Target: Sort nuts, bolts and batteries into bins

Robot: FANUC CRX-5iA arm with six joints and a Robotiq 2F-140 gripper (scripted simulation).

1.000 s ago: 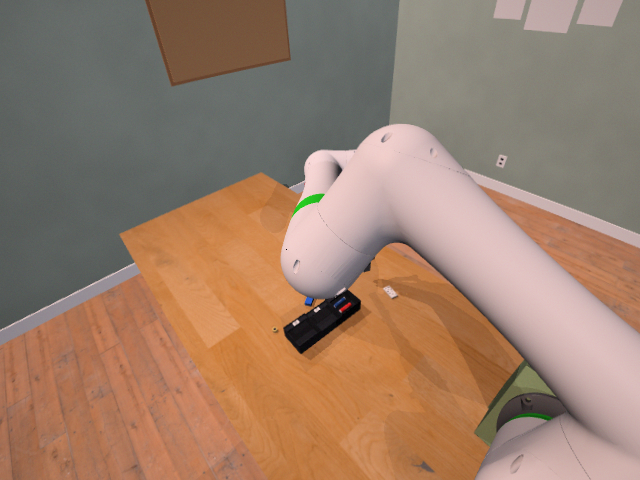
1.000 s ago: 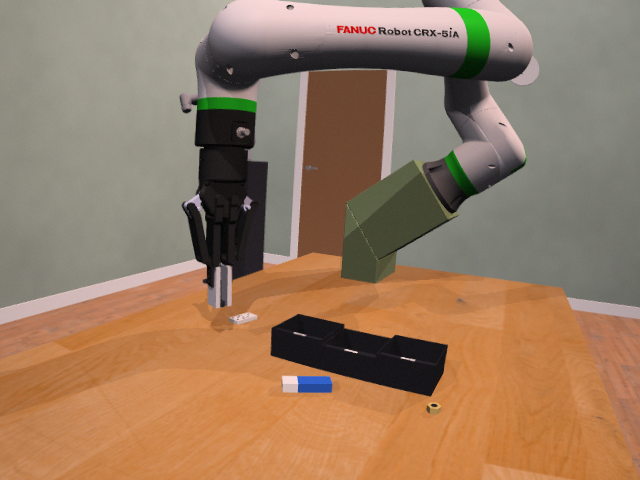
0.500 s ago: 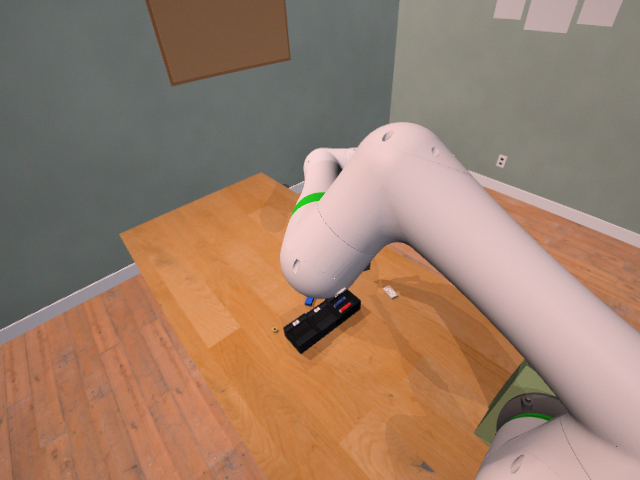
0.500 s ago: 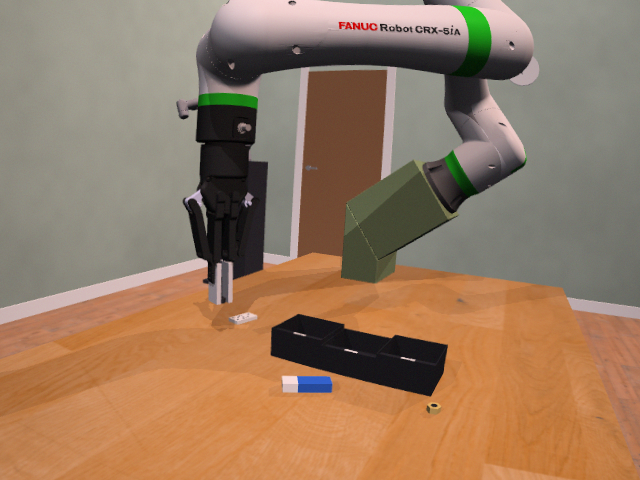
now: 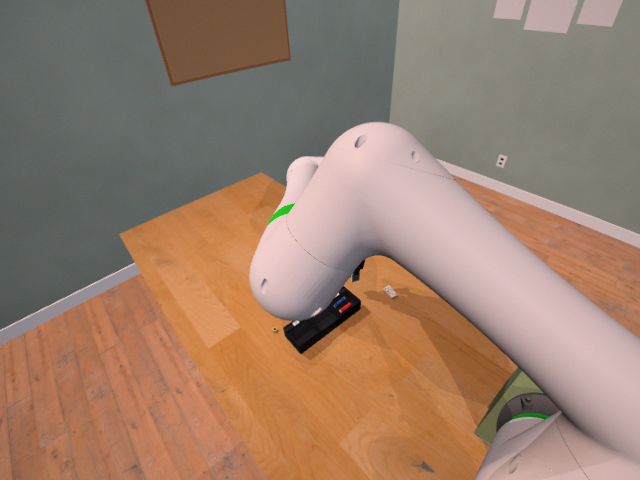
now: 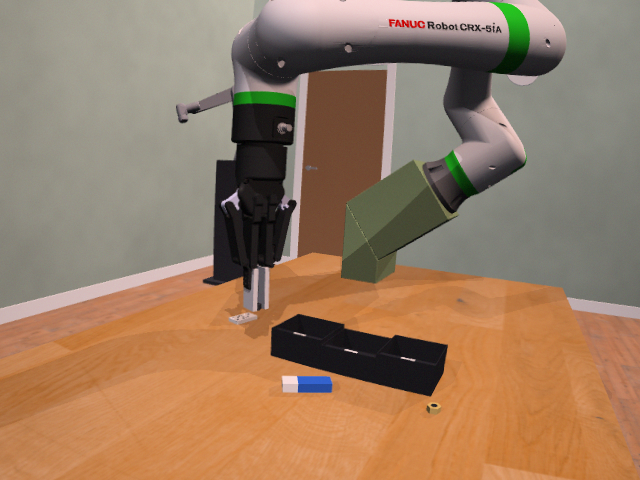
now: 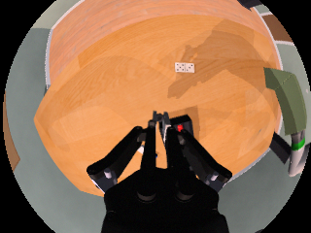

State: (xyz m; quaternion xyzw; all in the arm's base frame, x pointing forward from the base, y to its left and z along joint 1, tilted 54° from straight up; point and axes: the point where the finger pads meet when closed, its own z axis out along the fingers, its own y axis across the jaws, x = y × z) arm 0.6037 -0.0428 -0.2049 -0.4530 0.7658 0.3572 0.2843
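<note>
My gripper (image 6: 256, 274) (image 7: 159, 116) holds nothing and hangs upright above the table, left of the black three-compartment bin (image 6: 361, 367) (image 5: 306, 338) (image 7: 187, 121). In the top view the arm hides the gripper. A blue and a red battery (image 5: 345, 307) lie in one end compartment. A blue and white eraser (image 6: 306, 383) lies on the table in front of the bin. A brass nut (image 6: 433, 408) (image 5: 274, 329) lies on the table near the bin's other end. I cannot read the bin's letters.
A white domino tile (image 6: 242, 317) (image 5: 390, 291) (image 7: 185, 67) lies flat on the table just below and beside the empty fingertips. The olive robot base (image 6: 387, 227) stands at the table's far edge. The table edges are far from the bin.
</note>
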